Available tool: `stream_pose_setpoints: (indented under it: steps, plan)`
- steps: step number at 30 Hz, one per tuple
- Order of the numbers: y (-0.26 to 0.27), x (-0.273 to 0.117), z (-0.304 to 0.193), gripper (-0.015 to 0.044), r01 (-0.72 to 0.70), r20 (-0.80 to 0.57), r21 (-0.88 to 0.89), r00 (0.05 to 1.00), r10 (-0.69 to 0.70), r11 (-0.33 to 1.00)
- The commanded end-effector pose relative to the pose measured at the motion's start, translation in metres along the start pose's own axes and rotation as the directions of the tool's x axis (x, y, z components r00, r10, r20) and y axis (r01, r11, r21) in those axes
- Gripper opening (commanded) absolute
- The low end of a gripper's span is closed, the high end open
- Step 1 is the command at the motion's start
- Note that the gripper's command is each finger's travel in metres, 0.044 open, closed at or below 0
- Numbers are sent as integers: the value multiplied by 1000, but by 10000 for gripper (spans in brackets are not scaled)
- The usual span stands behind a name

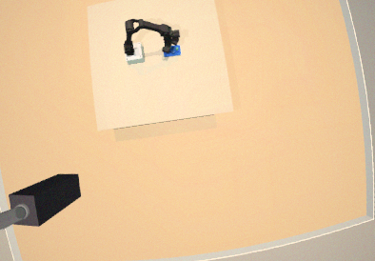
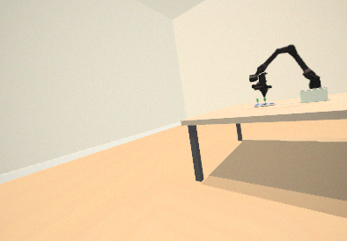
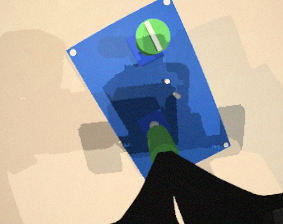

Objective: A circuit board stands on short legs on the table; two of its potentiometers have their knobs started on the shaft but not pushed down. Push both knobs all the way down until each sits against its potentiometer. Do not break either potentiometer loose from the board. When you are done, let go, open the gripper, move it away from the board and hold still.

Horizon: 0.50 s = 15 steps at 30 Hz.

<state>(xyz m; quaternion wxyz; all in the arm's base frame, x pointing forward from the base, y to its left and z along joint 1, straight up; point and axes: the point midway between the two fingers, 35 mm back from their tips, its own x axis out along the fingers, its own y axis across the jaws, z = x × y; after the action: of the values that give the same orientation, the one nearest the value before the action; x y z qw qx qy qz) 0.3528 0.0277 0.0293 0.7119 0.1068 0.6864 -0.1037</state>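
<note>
The blue circuit board (image 3: 202, 120) (image 1: 177, 53) (image 2: 270, 104) lies under the arm. The far knob (image 3: 153, 36) (image 2: 257, 100), green with a white line on top, stands over its blue potentiometer (image 3: 140, 56). The near knob (image 3: 161, 140) (image 2: 264, 98), dark green in shadow, stands on its potentiometer (image 3: 147, 121), with a bit of grey shaft (image 3: 153, 124) showing below it. My gripper (image 3: 164, 157) (image 2: 264, 96) is shut and empty. Its tips are right over the near knob's top and hide part of it; whether they touch is not clear.
Small pale pins (image 3: 167, 81) stand mid-board between the knobs. Screws (image 3: 73, 52) mark the board's corners. The arm's pale base block (image 1: 136, 56) (image 2: 314, 95) stands on the table (image 1: 162, 90) (image 2: 220, 118), beside the board.
</note>
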Motion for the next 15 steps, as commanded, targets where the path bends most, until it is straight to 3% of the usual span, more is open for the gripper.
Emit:
stream_pose_setpoints:
  steps: [1, 15]
  plan:
    - [-1, 2, -1, 0, 3, -1, -5, 1000, -3, 1000]
    - [-1, 2, -1, 0, 3, -1, -5, 1000, -3, 1000]
